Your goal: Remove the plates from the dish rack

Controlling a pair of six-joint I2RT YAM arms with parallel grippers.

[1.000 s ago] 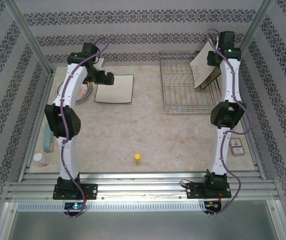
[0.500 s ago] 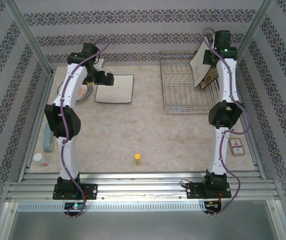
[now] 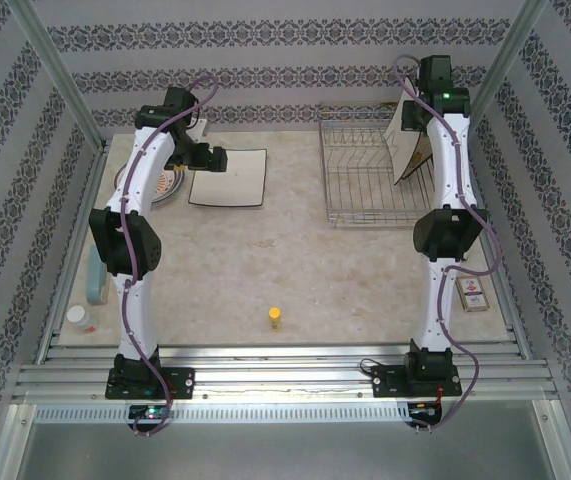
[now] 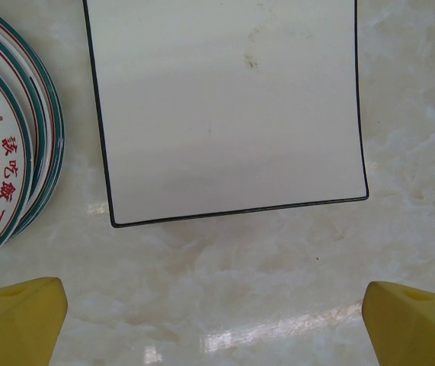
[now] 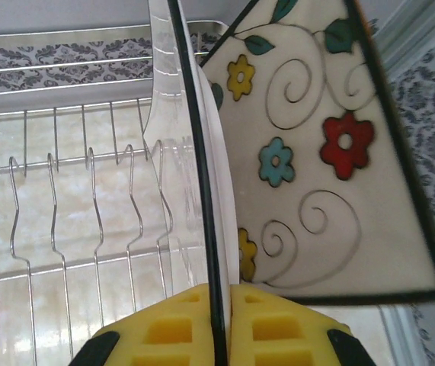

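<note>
Currently, right end effector (image 5: 219, 313): clenched on the dark rim of a square plate (image 5: 206, 175), which I see edge-on between the yellow pads.
Where that plate is: at the far right end of the dish rack (image 3: 360, 190), upright among the tines.
Neighbour: a flowered square plate (image 5: 316, 168) leans close behind it. I cannot tell whether the two touch.
Left end effector (image 4: 213, 324): released, pads wide apart, hovering over the surface (image 4: 278, 259).
Already unloaded: a plain-backed square plate (image 4: 228, 107) lies flat on the surface, with stacked round plates (image 4: 4, 152) just beside it.
Handling, my judgement: glazed ceramic, so stiff, slick and easy to chip. It is fairly heavy for a rim pinch and may swing in the pads.
Where to hold: I would keep the pads deep over the rim at mid-edge. I would lift straight clear of the tines so it doesn't knock its neighbour.
</note>
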